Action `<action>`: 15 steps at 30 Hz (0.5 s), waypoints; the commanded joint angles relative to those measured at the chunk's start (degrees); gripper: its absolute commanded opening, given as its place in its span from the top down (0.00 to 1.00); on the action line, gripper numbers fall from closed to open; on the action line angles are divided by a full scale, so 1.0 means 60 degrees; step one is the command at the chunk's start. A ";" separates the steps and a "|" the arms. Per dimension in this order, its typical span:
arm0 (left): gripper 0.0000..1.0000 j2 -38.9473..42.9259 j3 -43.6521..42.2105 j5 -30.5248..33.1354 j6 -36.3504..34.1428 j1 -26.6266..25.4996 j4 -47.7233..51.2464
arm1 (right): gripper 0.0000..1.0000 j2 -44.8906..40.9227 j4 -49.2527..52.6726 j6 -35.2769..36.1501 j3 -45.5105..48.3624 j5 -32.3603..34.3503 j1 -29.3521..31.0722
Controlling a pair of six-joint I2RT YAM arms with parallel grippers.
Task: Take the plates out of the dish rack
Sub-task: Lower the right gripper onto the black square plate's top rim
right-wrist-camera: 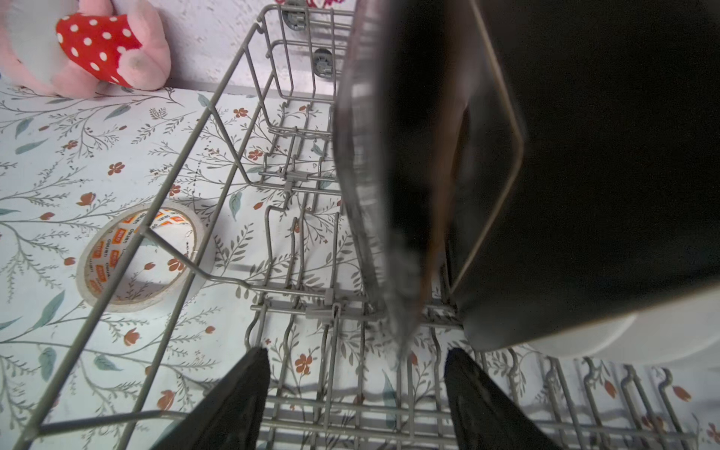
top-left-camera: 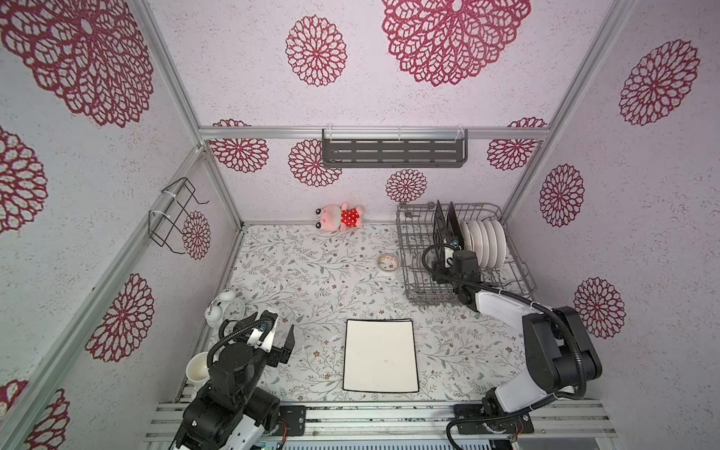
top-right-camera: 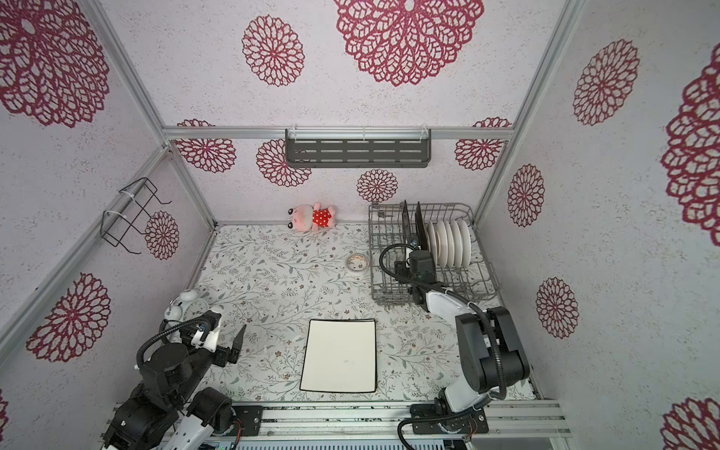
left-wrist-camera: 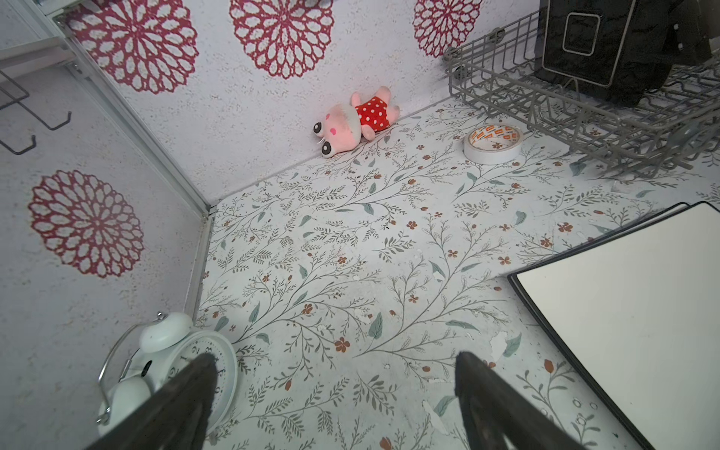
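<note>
Back in the right-hand corner of the table [top-left-camera: 311,280], the dish rack [top-left-camera: 413,272] has two black square plates [top-left-camera: 444,230] standing on edge in its tines. Just beside them, toward the right wall, there's a row of round white plates [top-left-camera: 485,241], also upright. The right gripper [right-wrist-camera: 356,352] is down inside the rack. In the right wrist view its fingers are spread fairly wide, with the blurry lower edge of the left-hand black plate [right-wrist-camera: 389,156] sitting in the gap. Neither finger looks like it's touching, so nothing's gripped. A big white square plate [top-left-camera: 380,356] with a dark rim lies flat near the front middle of the table, well apart from the rack. The left wrist view hints at a second rim under it, but I can't say for sure. The left gripper [left-wrist-camera: 334,356] hovers over bare table on the left side, fingers spread as wide as they go and holding nothing, with a white alarm clock [left-wrist-camera: 187,350] just beside one finger. A white mug [top-left-camera: 196,370] sits at the front left, a tape roll [left-wrist-camera: 493,142] lies just beside the rack's left wall, and a pink plush toy [top-left-camera: 341,218] lies against the back wall.
</note>
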State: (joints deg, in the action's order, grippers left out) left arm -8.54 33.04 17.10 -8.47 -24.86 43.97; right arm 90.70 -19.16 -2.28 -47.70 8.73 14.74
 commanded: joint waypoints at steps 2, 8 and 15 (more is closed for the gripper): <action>0.03 0.0056 -0.0116 0.0276 -0.0067 -0.0064 -0.0361 | 0.27 0.0140 -0.2084 0.0650 0.0390 -0.0073 -0.0084; 0.03 -0.0203 -0.0101 0.0255 -0.0075 -0.0064 -0.0345 | 0.30 0.0294 -0.4214 0.1046 0.1205 -0.0229 -0.0099; 0.03 -0.0278 -0.0130 0.0299 -0.0089 -0.0067 -0.0372 | 0.32 0.0702 -0.5015 0.1242 0.1089 -0.0491 -0.0141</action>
State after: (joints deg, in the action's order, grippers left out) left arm -9.52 32.84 18.59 -8.51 -24.86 43.55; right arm 94.65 -43.20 3.60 -39.72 7.09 14.59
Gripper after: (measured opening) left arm 0.974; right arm 0.682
